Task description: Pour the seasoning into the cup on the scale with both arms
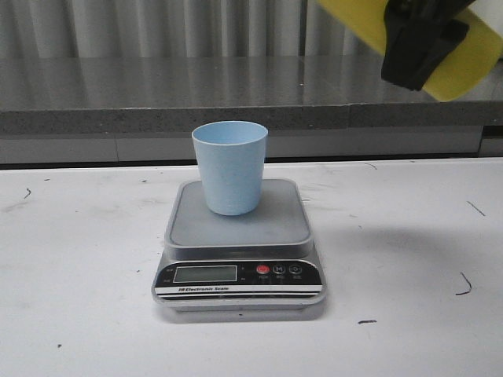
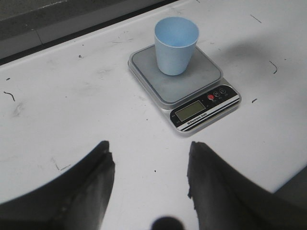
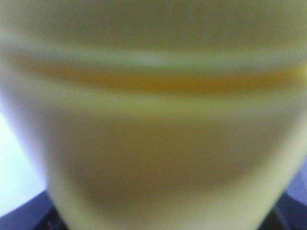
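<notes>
Seasoning (image 1: 464, 67) hangs tilted at the upper right of the front view, high above the bench, pinched in the right gripper (image 1: 420, 47) — the wrist view is filled by its blurred yellow body. Cup (image 1: 229, 166) stands upright on the scale (image 1: 240, 228), toward the back of the platform, apparently empty. Left gripper (image 2: 151, 184) is half open, holding nothing, short of the scale. The step in hand looks like carrying the bottle over; next the nozzle, out of view, must come above the cup's mouth. White bench (image 1: 86, 298), scuffed with dark marks — a grey ledge and ribbed wall behind.
</notes>
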Robot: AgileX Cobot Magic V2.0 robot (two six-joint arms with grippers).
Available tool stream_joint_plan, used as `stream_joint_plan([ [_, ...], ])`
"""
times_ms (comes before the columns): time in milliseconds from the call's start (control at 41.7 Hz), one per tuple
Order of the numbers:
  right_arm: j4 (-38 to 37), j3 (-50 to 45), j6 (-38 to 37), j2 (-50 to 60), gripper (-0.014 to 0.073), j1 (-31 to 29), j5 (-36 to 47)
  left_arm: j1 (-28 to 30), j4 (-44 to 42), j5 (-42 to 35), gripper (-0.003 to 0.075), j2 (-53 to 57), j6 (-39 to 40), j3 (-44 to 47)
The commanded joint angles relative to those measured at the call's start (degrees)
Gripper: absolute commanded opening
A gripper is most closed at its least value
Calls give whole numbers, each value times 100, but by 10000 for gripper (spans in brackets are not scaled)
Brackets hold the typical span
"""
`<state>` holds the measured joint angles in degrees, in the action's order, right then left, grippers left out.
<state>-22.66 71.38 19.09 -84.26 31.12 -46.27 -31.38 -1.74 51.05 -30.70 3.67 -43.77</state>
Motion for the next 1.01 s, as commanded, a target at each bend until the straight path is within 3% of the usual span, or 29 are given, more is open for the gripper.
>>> stream_joint_plan([
  [0,-816,447,60,-113,369,267,-174,-38,24,-441,355,-16,6,-153],
  [312,-2704,985,53,-1089,369,862,-1407,-38,24,-441,355,-16,6,-153],
  [480,-3658,1025,59,-1296,369,924,-1390,-38,24,-441,355,-16,6,-153],
  [983,-4037,1025,64,-1295,369,924,-1222,-38,24,-441,355,-16,6,-153],
])
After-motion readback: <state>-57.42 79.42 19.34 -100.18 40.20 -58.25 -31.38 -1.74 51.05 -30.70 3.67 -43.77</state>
